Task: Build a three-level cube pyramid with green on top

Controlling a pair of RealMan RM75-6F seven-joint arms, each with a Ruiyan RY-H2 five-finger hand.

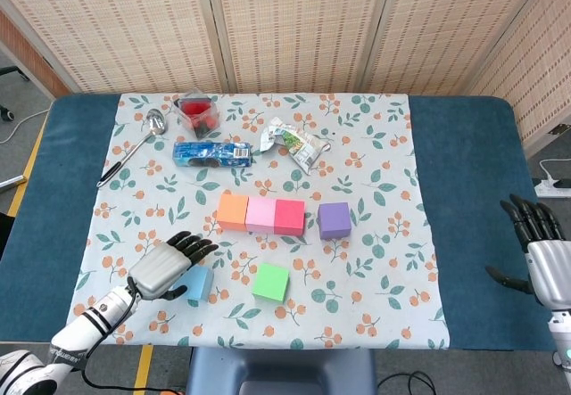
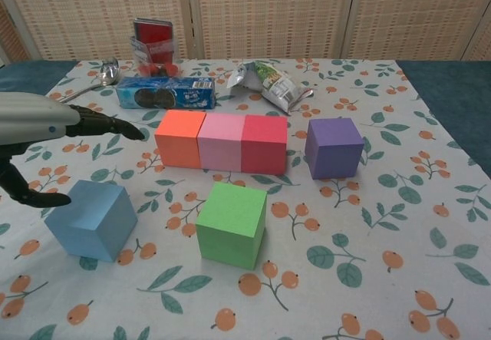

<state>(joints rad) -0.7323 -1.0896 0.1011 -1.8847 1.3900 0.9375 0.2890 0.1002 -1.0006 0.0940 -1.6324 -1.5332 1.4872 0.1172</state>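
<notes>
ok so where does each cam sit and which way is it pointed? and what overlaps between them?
Head view: high above the near table edge, looking steeply down; shows the whole floral tablecloth, the left hand over the light blue foam cube, and the right hand off the cloth.
Chest view: low at the near edge, facing across toward the woven screens; only the left hand shows.
Shared: the blue cube, green foam cube, orange-pink-red cube row, purple foam cube.

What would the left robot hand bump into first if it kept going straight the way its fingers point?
Probably the orange block. The left robot hand is open above the blue block, fingers aimed at the row of three blocks. It seems high enough to pass over the orange one, though depth is hard to judge.
</notes>
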